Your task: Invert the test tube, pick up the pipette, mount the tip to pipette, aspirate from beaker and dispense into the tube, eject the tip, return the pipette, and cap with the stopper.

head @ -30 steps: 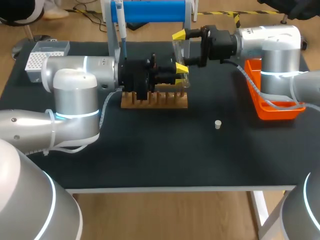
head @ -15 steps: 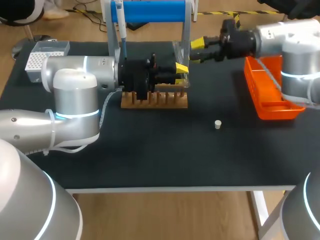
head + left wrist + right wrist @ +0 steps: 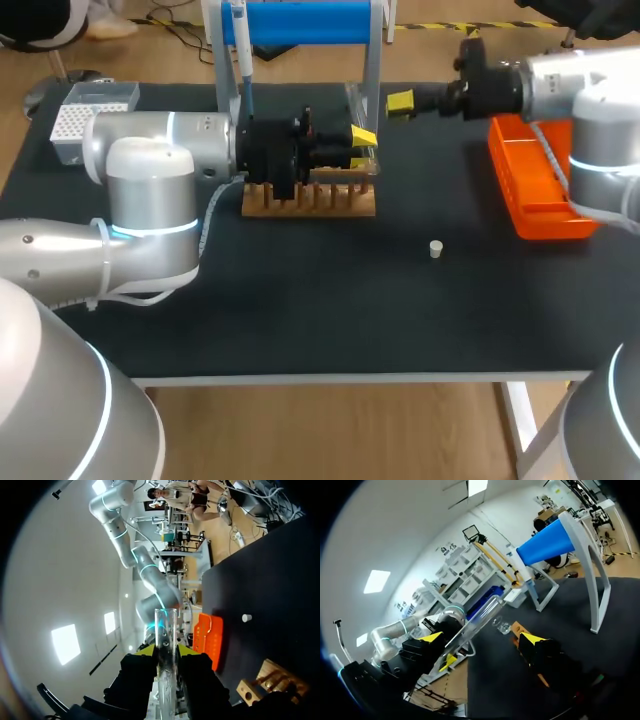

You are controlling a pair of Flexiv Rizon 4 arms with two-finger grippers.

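1. The left gripper is closed on the tube. One yellow tip presses it from each side, and the clear tube sticks out far past the tips.
2. The wooden rack stands just under this gripper, a little toward its wrist.
3. The right gripper holds nothing. Its fingers stand wide apart; in the right wrist view both yellow fingertips show clearly.
4. The tube lies tilted ahead of the right gripper and does not touch its fingers.
5. The stopper stands on the table, well apart from both grippers.
6. The pipette hangs on the stand, behind the left gripper's wrist.
7. The orange tray lies beside the right arm, behind its gripper.
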